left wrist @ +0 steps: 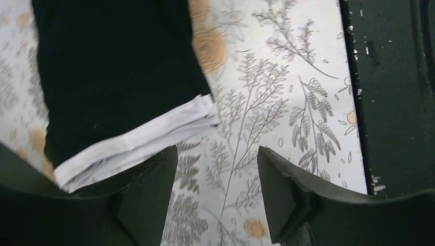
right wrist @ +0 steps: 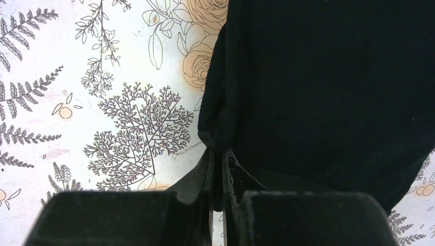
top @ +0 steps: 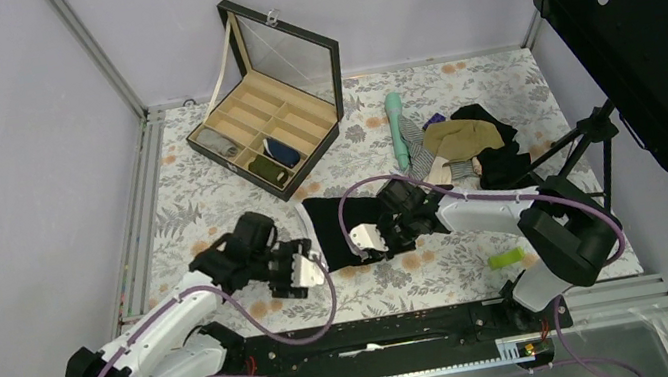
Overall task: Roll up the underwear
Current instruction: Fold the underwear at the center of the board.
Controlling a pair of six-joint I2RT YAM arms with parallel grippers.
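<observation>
1. I am holding my left pincer (top: 308,272) open over the flowered tablecloth (top: 208,188). Its two dark fingers (left wrist: 149,189) are standing apart, with only printed leaves showing between them (nothing is lying in the gap).
2. In that wrist's camera the underwear (left wrist: 113,66) is lying at about 10 o'clock of my left pincer (left wrist: 216,154). Its white waistband (left wrist: 138,141) is running just beside the tip of the finger on the left of that view; I cannot tell whether the two are touching.
3. In the top view the underwear (top: 336,229) is lying on the table between my two pincers, near the middle of the cloth. The open compartment box (top: 270,128) is sitting at about 11 o'clock of it.
4. I am gripping the garment with my right pincer (top: 368,239). In its own camera the right pincer (right wrist: 218,154) is showing its jaws pressed nearly together on a fold at the dark cloth's edge, and the rest of the underwear (right wrist: 328,77) is spreading away toward 1 o'clock.
5. A pile of clothes (top: 466,152) is lying at about 2 o'clock of my right pincer, apart from the underwear, and a small green block (top: 506,258) is sitting at about 4 o'clock.
</observation>
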